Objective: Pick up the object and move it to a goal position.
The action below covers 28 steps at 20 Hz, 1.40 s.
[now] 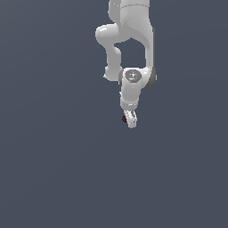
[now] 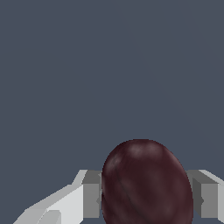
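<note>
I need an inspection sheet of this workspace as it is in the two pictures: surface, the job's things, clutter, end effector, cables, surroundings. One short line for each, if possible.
Surface: plain dark grey-blue ground, no markings seen.
Job's things: dark maroon ball, faintly mottled, sits between the two fingers; in the exterior view only a small red speck shows beside the fingertips.
Goal position: no marker seen.
Clutter: nothing seen.
End effector: white, pointing down, one grey finger pad on each side of the ball and against it, so it looks shut on the ball.
Cables: nothing seen.
Surroundings: only the white arm coming in from the top of the exterior view; no walls or fixtures seen.
</note>
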Each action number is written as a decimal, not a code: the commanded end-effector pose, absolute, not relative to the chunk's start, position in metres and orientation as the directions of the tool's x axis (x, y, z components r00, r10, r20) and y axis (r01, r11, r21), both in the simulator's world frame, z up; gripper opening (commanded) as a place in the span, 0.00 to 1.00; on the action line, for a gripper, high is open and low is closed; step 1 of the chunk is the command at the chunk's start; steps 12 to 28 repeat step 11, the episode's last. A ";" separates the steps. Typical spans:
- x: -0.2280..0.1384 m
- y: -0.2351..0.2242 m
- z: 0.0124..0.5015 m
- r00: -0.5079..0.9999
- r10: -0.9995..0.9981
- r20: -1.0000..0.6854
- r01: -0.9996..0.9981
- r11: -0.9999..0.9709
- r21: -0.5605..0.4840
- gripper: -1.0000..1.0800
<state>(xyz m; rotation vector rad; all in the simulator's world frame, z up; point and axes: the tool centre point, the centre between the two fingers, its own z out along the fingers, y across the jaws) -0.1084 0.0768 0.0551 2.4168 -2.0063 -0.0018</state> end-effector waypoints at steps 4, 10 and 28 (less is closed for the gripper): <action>-0.121 0.083 0.058 0.183 -0.983 0.000 -0.983 -0.183 0.000 0.00; -0.120 0.083 0.058 0.183 -0.983 0.000 -0.983 -0.183 0.000 0.00; -0.120 0.083 0.058 0.183 -0.983 0.000 -0.983 -0.183 0.000 0.00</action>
